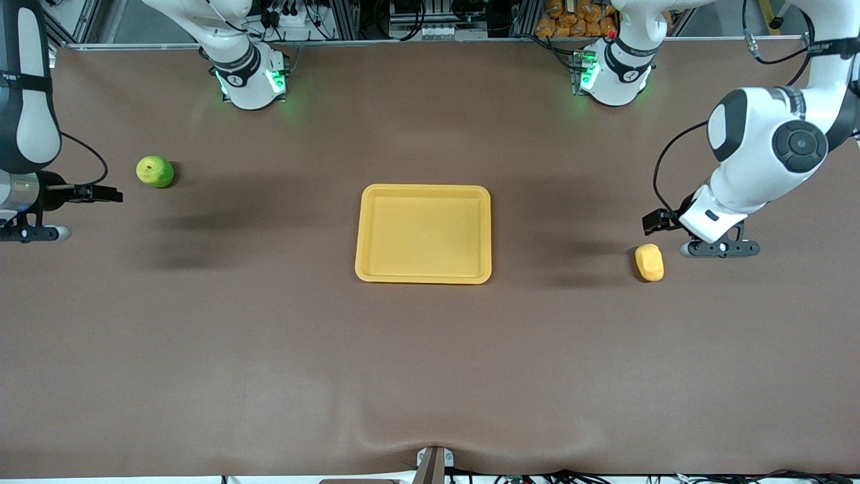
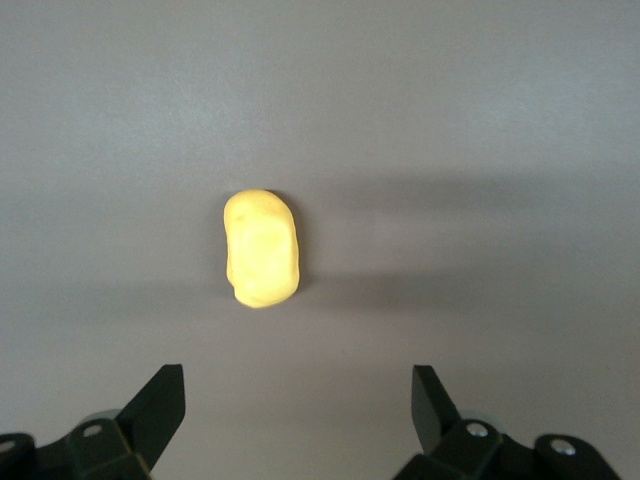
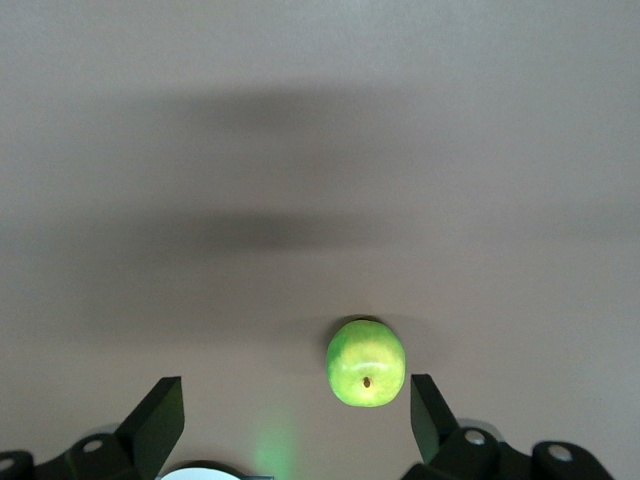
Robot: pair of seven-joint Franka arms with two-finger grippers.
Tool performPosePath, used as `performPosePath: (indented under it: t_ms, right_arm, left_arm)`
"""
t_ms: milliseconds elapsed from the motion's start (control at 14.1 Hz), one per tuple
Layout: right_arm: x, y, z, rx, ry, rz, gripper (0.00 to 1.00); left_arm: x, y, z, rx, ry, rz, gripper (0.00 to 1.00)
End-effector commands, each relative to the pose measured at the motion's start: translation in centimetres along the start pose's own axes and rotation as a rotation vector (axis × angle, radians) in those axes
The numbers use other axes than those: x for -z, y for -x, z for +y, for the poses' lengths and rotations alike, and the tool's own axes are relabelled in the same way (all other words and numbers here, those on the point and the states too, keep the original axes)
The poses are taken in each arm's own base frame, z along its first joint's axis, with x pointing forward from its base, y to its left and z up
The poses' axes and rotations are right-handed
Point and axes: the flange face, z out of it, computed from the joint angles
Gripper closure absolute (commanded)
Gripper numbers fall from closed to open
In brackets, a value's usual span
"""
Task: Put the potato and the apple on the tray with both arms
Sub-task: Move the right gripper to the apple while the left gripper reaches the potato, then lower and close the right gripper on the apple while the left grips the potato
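Note:
The yellow-orange tray (image 1: 423, 275) lies empty at the middle of the table. The green apple (image 1: 155, 171) rests on the table toward the right arm's end. In the right wrist view the apple (image 3: 366, 362) lies just off my right gripper (image 3: 295, 415), close to one finger. That right gripper (image 1: 101, 195) is open and empty. The yellow potato (image 1: 650, 262) lies toward the left arm's end. My left gripper (image 1: 662, 220) hangs over the table beside it, open and empty. In the left wrist view the potato (image 2: 262, 248) lies ahead of the left gripper (image 2: 297, 405), apart from it.
The two arm bases (image 1: 252, 81) (image 1: 615, 74) glow green along the table's edge farthest from the front camera, with cables and racks past them. Brown table surface (image 1: 430, 370) surrounds the tray.

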Motion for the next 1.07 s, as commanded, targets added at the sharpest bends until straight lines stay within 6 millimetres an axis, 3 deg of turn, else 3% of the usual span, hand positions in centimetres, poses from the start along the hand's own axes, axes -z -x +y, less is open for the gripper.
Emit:
performPosePath:
  t_ms: [0, 142, 285, 498, 996]
  right_arm:
    - [-1.6, 2.6, 0.3, 0.003, 0.009, 0.029, 0.00]
    - [-2.7, 3.1, 0.4, 0.025, 0.019, 0.039, 0.00]
    - [-3.5, 3.5, 1.4, 0.037, 0.023, 0.041, 0.00]
    - [-5.2, 4.1, 2.7, 0.087, 0.022, 0.054, 0.00]
    - [-8.9, 5.3, 2.8, 0.107, 0.031, 0.026, 0.00]
  left_arm:
    - [-2.5, -0.7, -0.2, 0.010, 0.011, 0.018, 0.00]
    - [-4.8, -1.5, -0.5, 0.018, 0.022, 0.038, 0.00]
    - [-6.9, -2.2, -2.2, 0.049, 0.031, 0.063, 0.00]
    - [-9.6, -2.7, -2.4, 0.046, 0.037, 0.080, 0.00]
    - [-13.3, -3.0, -4.0, 0.034, 0.020, 0.095, 0.00]
